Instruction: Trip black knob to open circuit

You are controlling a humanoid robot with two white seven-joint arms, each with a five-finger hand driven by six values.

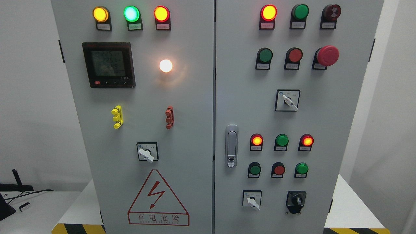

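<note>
No part of the task can be judged as done from the head view: neither robot hand nor arm is seen anywhere in the picture, so nothing can be said of how far any fingers are spread or of what they hold or touch. The small black rotary knob on its black plate (pixel 296 201) is found low on the right-hand door of the tall grey metal control cabinet (pixel 195 97), near the bottom edge, just to the right of a white-handled selector switch in a square black frame (pixel 252 199) and below a round green push button (pixel 301 169). The knob is untouched, and its pointer appears to be set roughly upright, though the exact position cannot be read with certainty. Several round indicator lamps are lit, among them a bright white lamp (pixel 165 66) on the left door, which suggests that the circuit is still live. The whole of the work is therefore judged to remain: a hand has to be brought into view, the knob gripped, and a turn made.
</note>
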